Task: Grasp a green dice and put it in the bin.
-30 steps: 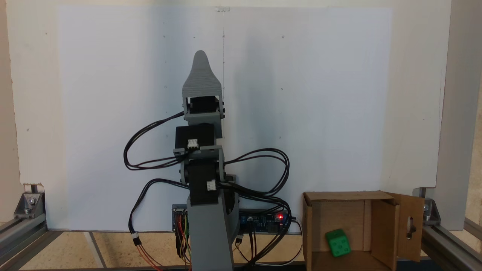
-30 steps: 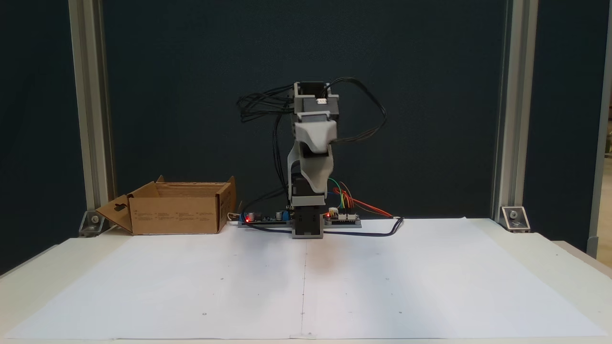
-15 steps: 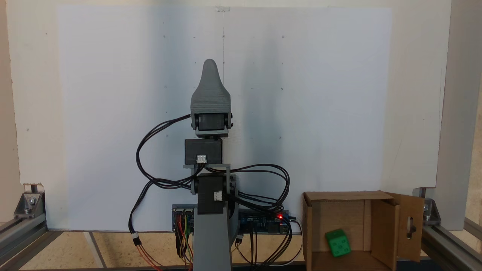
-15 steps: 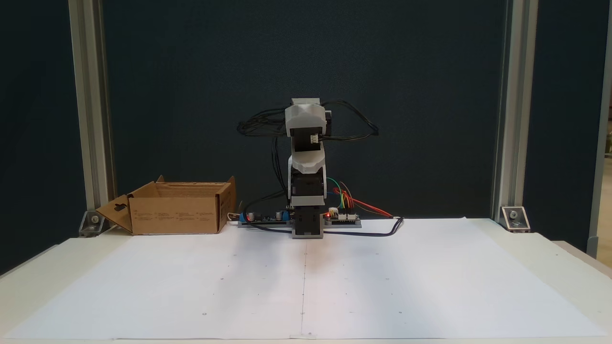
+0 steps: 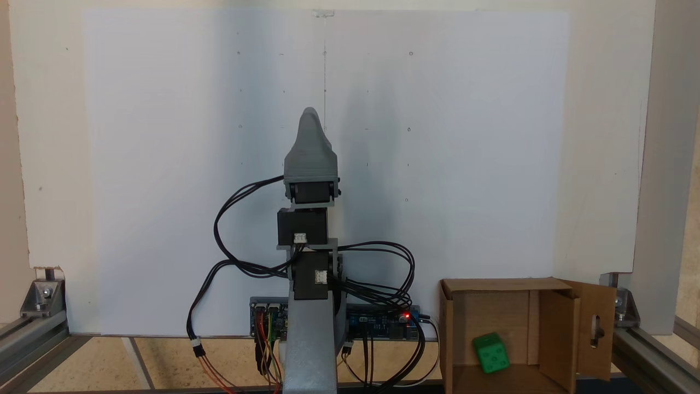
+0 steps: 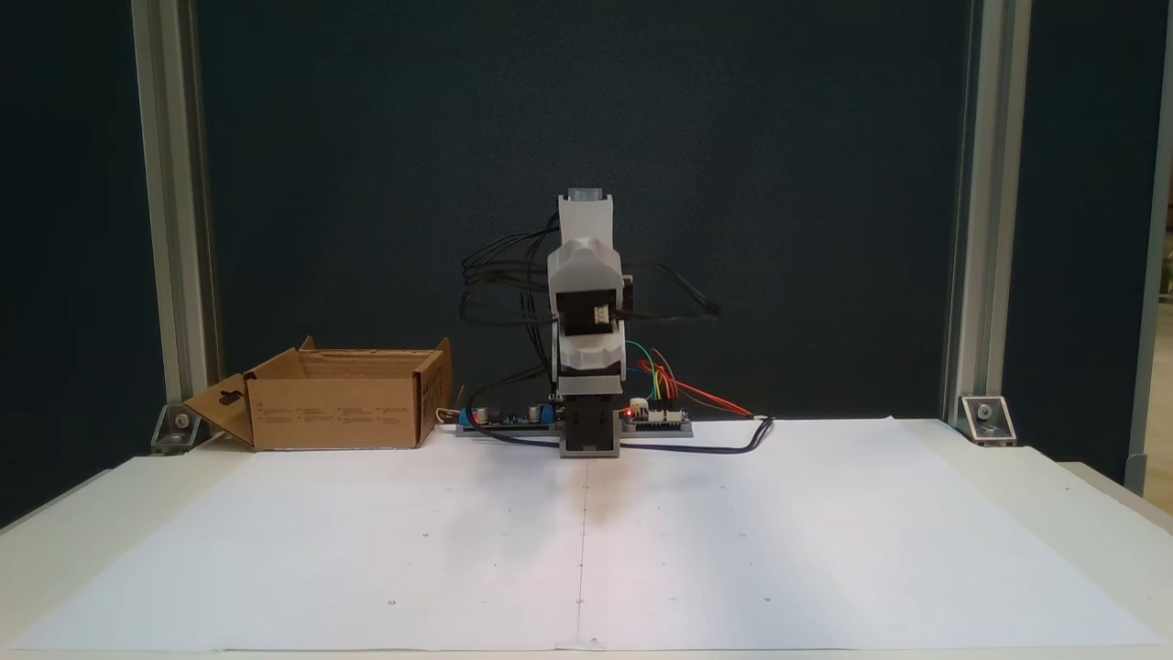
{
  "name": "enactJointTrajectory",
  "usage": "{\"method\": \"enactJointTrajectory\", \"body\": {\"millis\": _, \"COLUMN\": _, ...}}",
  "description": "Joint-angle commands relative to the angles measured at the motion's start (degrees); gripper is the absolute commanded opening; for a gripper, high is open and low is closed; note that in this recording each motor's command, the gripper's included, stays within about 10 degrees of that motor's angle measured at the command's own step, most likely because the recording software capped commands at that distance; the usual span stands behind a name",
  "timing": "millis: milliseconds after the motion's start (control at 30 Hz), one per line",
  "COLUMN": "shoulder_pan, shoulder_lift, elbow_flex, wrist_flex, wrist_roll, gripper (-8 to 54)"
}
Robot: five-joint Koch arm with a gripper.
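Observation:
The green dice (image 5: pixel 490 353) lies on the floor of the bin (image 5: pixel 500 284). That bin is a brown cardboard box with a keyhole flap, standing beside the arm's base; in the front fixed view the bin (image 6: pixel 334 412) hides the dice behind its wall. My gripper (image 5: pixel 310 115) hangs over the white paper in line with the base, far from the box, with nothing seen in it. Only one grey jaw tip shows from above. From the front the gripper (image 6: pixel 586 266) points toward the camera, folded low over the base.
A white paper sheet (image 6: pixel 586 541) covers the table in front of the arm. Circuit boards (image 6: pixel 504 417) and loose wires sit at the arm's base. Aluminium frame posts (image 6: pixel 971 211) stand at both back corners.
The arm has folded down and drawn back toward its base, the gripper centring on the base line. The dice and box have not moved.

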Motion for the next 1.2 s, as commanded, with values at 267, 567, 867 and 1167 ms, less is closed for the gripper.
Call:
{"method": "enactJointTrajectory", "body": {"millis": 267, "shoulder_pan": -0.09, "shoulder_lift": 6.77, "elbow_flex": 12.13, "wrist_flex": -16.96, "wrist_roll": 0.44, "gripper": 43.9}}
{"method": "enactJointTrajectory", "body": {"millis": 567, "shoulder_pan": 0.00, "shoulder_lift": 6.77, "elbow_flex": 19.95, "wrist_flex": -19.78, "wrist_roll": 0.53, "gripper": 43.9}}
{"method": "enactJointTrajectory", "body": {"millis": 867, "shoulder_pan": -0.79, "shoulder_lift": 6.50, "elbow_flex": 21.80, "wrist_flex": -20.74, "wrist_roll": 0.62, "gripper": 44.4}}
{"method": "enactJointTrajectory", "body": {"millis": 1167, "shoulder_pan": -0.79, "shoulder_lift": 6.42, "elbow_flex": 21.80, "wrist_flex": -19.95, "wrist_roll": 0.62, "gripper": 44.4}}
